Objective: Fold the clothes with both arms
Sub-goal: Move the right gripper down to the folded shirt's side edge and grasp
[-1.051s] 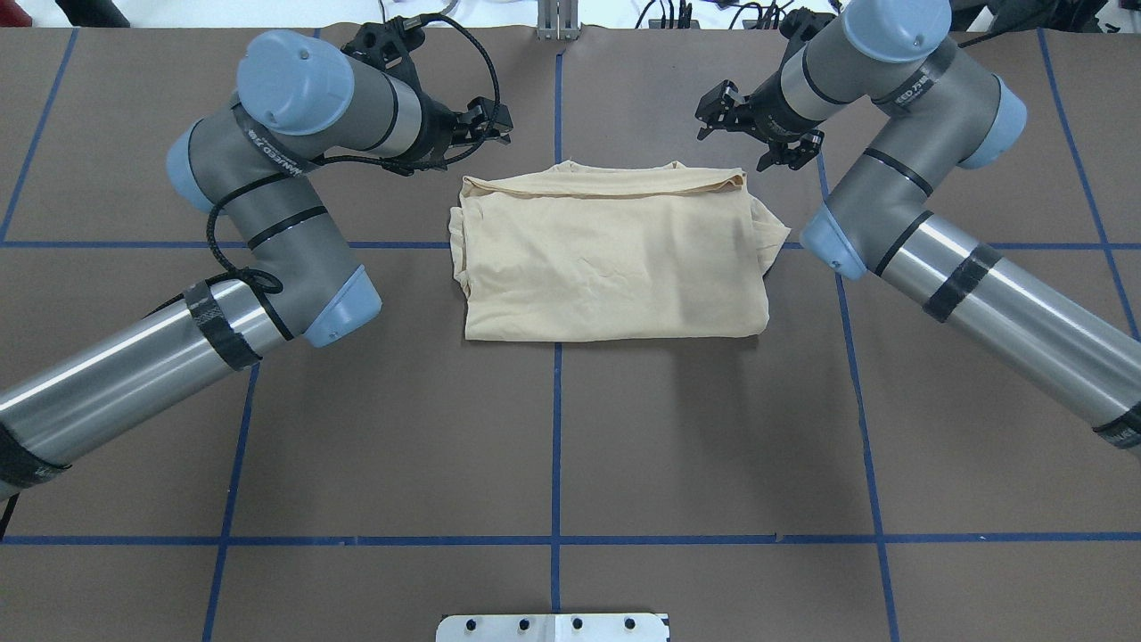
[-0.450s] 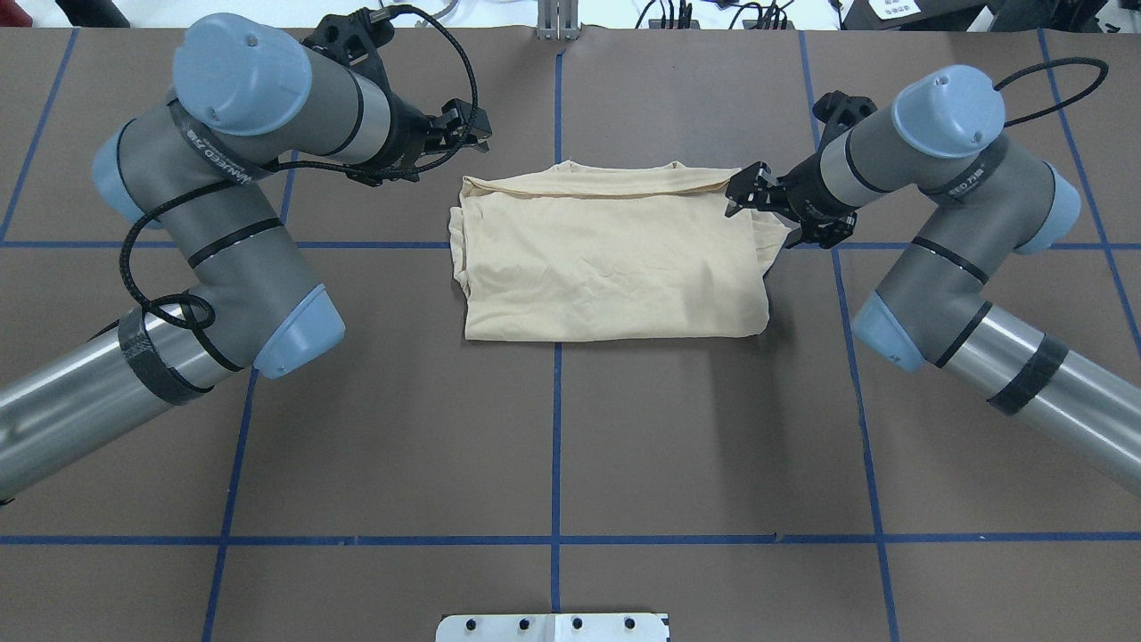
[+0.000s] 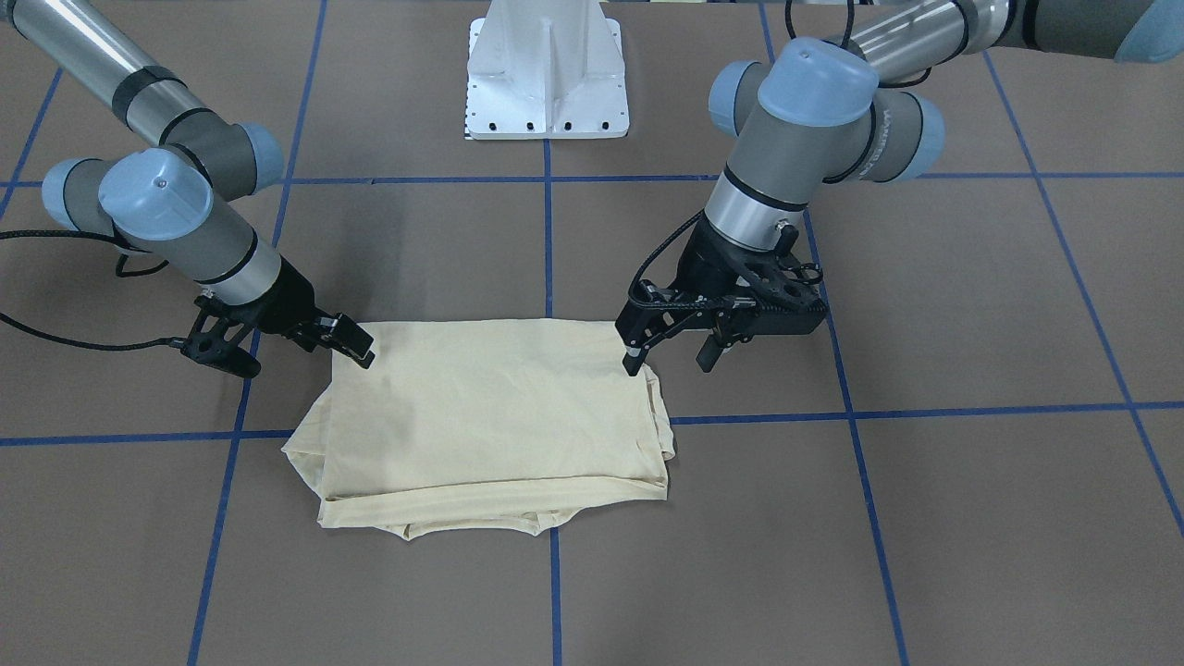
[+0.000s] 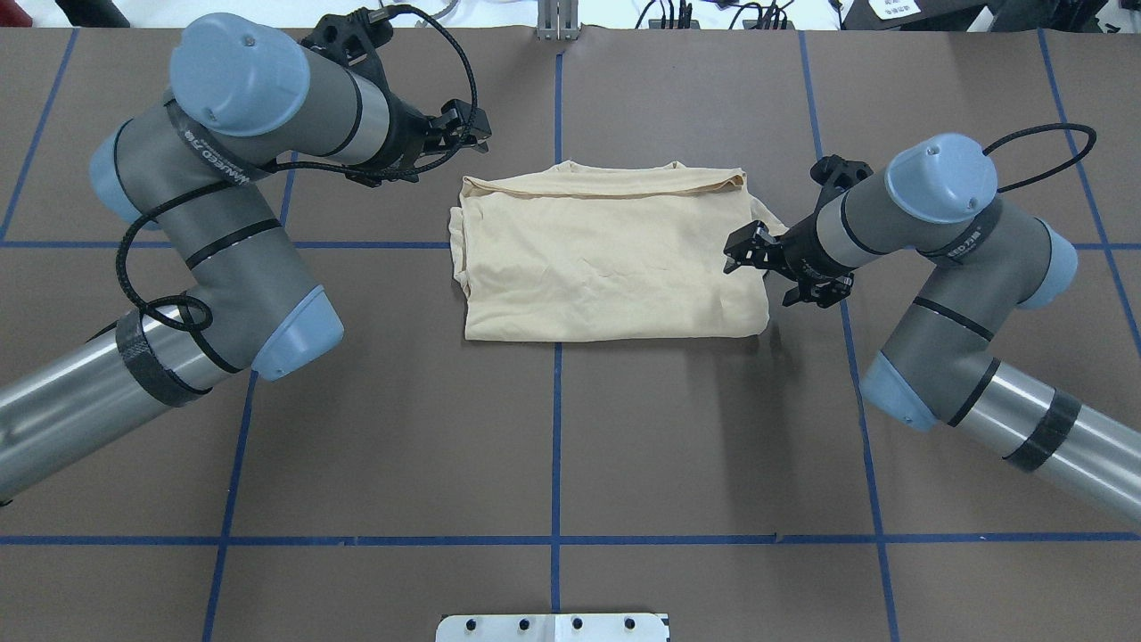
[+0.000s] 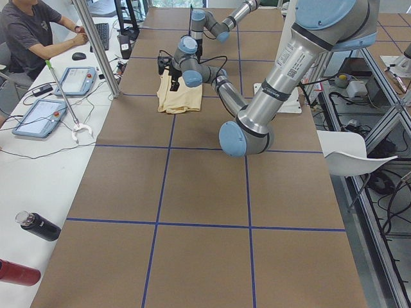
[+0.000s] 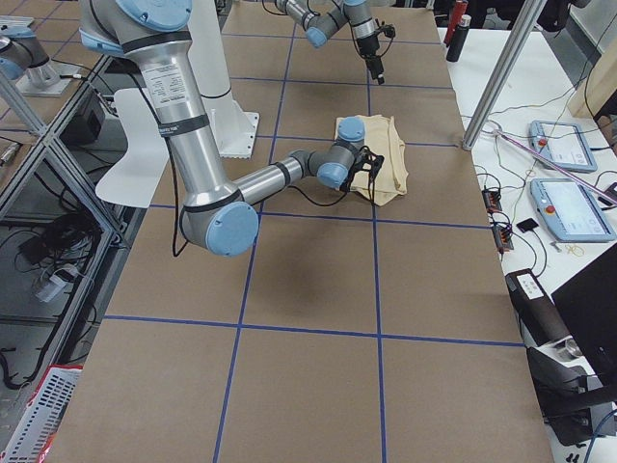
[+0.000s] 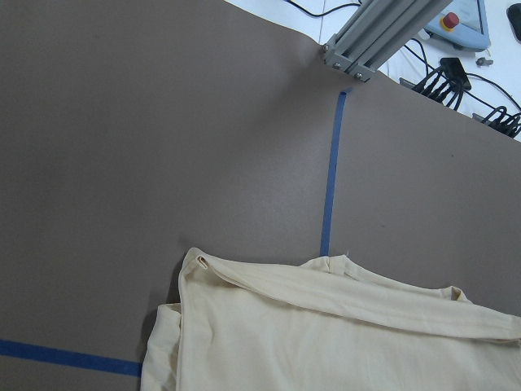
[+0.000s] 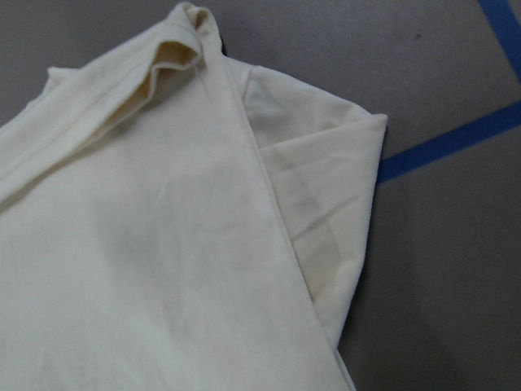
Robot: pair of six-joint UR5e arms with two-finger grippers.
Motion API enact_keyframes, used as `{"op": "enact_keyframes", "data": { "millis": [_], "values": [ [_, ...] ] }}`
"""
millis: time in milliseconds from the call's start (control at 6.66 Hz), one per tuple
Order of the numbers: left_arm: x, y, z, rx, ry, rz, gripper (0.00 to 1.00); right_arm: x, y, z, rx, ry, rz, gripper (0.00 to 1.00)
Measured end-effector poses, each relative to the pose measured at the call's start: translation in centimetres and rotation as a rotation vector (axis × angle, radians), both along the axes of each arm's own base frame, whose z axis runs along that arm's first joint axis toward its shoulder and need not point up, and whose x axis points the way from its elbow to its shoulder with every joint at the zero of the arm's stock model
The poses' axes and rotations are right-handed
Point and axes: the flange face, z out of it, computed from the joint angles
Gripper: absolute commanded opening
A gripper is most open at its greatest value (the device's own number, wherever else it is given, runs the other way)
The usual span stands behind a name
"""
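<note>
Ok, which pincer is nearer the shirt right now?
Right. The right pincer sits low at the right edge of the shirt, jaws open; the left pincer hangs higher, off its left side.

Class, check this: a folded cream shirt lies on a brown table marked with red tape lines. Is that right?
Not quite: the overhead view shows the tape lines are blue, not red. The folded cream shirt does lie on the brown table.

shirt: plain pale cream-yellow
desk: brown, blue tape grid
left arm: silver and grey, light-blue caps
right arm: silver and grey, light-blue caps
left gripper: black
right gripper: black
</note>
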Motion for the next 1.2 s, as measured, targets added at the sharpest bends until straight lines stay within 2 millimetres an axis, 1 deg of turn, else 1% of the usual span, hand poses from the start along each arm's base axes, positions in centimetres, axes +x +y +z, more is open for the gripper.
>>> {"op": "enact_keyframes", "data": {
  "millis": [150,450,600,750,901,1201],
  "values": [
    [0.0,0.01,0.07,0.0,-0.001,0.0,0.99,-0.71,0.66,0.2,0.0,0.004,-0.011,0.96],
    [0.0,0.01,0.11,0.001,-0.001,0.001,0.99,-1.33,1.1,0.42,-0.003,0.009,-0.022,0.96],
    [0.0,0.01,0.09,0.0,-0.001,0.0,0.99,-1.57,1.27,0.63,-0.005,0.012,-0.026,0.82],
    [0.0,0.0,0.11,0.0,-0.001,0.0,0.99,-1.67,1.34,0.7,-0.007,0.013,-0.028,0.33],
    [0.01,-0.02,0.15,0.0,-0.002,-0.001,0.99,-1.68,1.37,0.62,-0.009,0.011,-0.03,0.0],
    [0.11,-0.12,0.36,-0.003,-0.006,-0.001,0.99,-1.62,1.43,0.24,-0.007,0.004,-0.031,0.0]
  ]
}}
